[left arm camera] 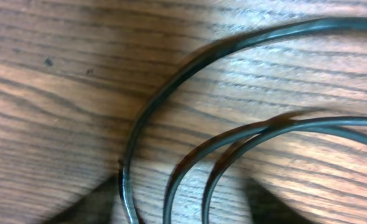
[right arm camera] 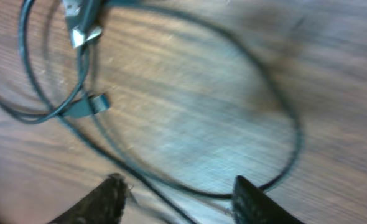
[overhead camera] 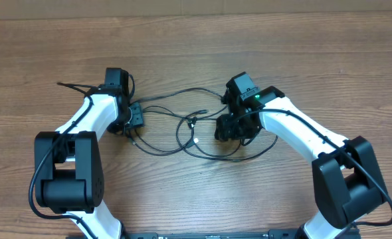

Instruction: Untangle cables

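The thin black cables (overhead camera: pixel 191 121) lie in overlapping loops on the brown wooden tabletop (overhead camera: pixel 196 40), between both arms. The black left end effector (left arm camera: pixel 177 208) is spread wide over 3 strands, and the black right end effector (right arm camera: pixel 177 199) is wide over 1 loop. Neither grips anything, so the untangling seems barely begun.

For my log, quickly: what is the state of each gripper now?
Left gripper: open, over the cables, holding nothing.
Right gripper: open, holding nothing.

left arm (overhead camera: pixel 93 116): white links, black joints; right arm (overhead camera: pixel 295 129): same, green light (overhead camera: pixel 255 95); black cables (overhead camera: pixel 30 188) along both
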Robot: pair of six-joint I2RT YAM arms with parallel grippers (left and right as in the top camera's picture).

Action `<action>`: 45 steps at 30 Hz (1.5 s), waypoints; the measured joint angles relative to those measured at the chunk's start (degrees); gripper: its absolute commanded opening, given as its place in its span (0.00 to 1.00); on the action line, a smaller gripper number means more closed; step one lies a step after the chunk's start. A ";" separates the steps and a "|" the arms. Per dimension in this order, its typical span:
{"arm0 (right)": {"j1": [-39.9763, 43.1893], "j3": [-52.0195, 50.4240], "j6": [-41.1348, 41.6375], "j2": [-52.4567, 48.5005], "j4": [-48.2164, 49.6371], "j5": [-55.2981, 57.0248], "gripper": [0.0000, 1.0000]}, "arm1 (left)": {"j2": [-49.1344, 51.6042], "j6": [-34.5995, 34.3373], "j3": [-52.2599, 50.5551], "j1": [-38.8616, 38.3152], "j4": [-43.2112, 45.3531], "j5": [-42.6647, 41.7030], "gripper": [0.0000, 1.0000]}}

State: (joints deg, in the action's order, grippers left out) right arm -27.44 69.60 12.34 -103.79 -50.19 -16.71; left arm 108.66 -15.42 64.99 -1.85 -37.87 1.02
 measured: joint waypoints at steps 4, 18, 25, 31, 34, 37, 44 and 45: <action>-1.62 -0.50 -0.52 0.00 0.90 -2.64 0.61 | 0.11 0.76 0.24 0.00 -0.04 -4.37 0.04; -4.11 -6.23 -1.01 0.00 9.05 -3.93 0.71 | 6.19 13.81 12.76 1.05 -18.03 -51.41 0.04; -4.09 -7.39 -1.01 0.00 10.64 -3.98 0.72 | 6.16 15.89 18.56 1.14 -13.75 -72.00 0.04; -4.09 -7.43 -1.01 0.00 11.17 -4.02 0.72 | 6.16 12.44 18.56 1.14 -11.54 -70.99 0.50; -4.09 -7.43 -0.96 0.00 11.15 -4.04 0.72 | 6.16 7.41 18.53 0.81 -11.85 -63.93 0.63; -4.09 -7.43 -1.01 0.00 11.13 -4.04 0.72 | 6.16 2.86 18.60 -1.40 -15.06 -52.19 0.64; -4.09 -7.43 -0.15 0.00 11.17 -3.56 0.69 | 6.16 0.31 18.62 -11.80 -19.45 -31.10 0.63; -4.09 -7.43 0.09 0.00 11.17 -3.37 0.70 | 6.16 0.20 18.62 -13.49 -19.85 -28.50 0.63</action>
State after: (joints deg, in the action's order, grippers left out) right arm -31.53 62.17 12.43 -103.79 -39.03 -20.08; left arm 114.83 -15.22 83.61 -15.33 -57.71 -27.49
